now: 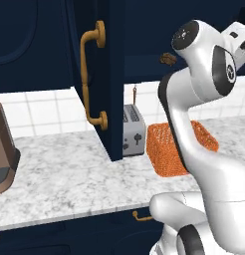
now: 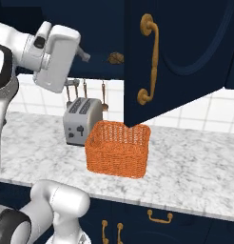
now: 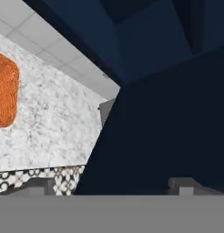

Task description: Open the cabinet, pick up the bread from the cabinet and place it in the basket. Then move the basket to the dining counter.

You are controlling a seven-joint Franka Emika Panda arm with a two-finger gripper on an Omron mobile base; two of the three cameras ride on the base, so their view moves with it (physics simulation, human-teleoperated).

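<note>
The navy cabinet (image 2: pixel 185 52) is swung open, its arched-panel door (image 1: pixel 102 89) fitted with a curved brass handle (image 2: pixel 150 59). On the veined marble worktop (image 1: pixel 64 179) the orange mesh basket (image 2: pixel 119 148) is set beside a silver toaster (image 2: pixel 80 120). The lumpy brown bread (image 2: pixel 116 58) is seen inside the cabinet. The gripper (image 3: pixel 112 184) is held wide, gripping nothing.

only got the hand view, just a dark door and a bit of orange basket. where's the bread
Observer: The bread sits on the shelf inside the cabinet, higher than the basket, with the cabinet door swung open.
Operator: anything in the basket yet
Observer: No, the right base view looks into it and it is empty. It stands on the counter beside a silver toaster.
</note>
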